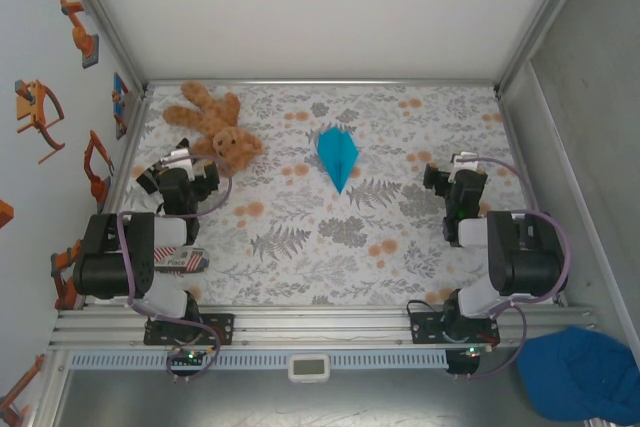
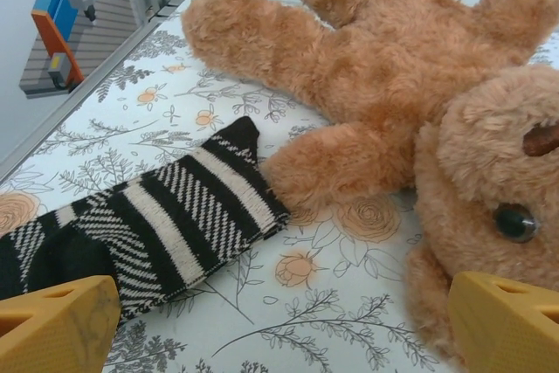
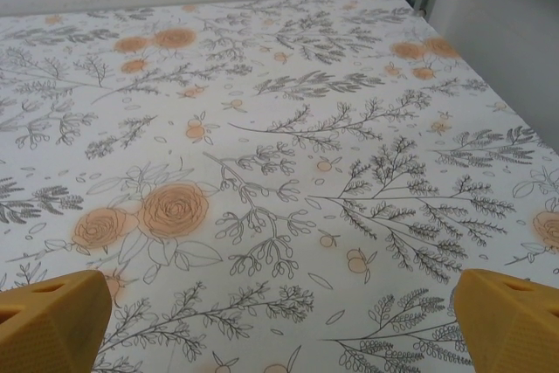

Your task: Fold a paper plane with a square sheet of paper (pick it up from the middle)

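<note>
The cyan-blue square sheet of paper lies folded into a paper plane (image 1: 338,155), a narrow kite shape flat on the flowered tablecloth at the table's middle, its sharp tip toward the near edge. Neither gripper touches it. My left gripper (image 1: 190,163) is far to its left, open and holding nothing, with its yellow fingers (image 2: 57,325) wide apart over the striped sock beside the teddy bear. My right gripper (image 1: 458,171) is well to the right of the plane. It is open too, and its yellow fingertips (image 3: 511,321) frame only printed cloth.
A tan teddy bear (image 1: 215,127) lies at the back left, close ahead of my left gripper (image 2: 284,329). A black-and-white striped sock (image 2: 166,216) lies next to the bear's arm. A dark blue cap (image 1: 580,372) sits off the table at the near right. White walls enclose the table.
</note>
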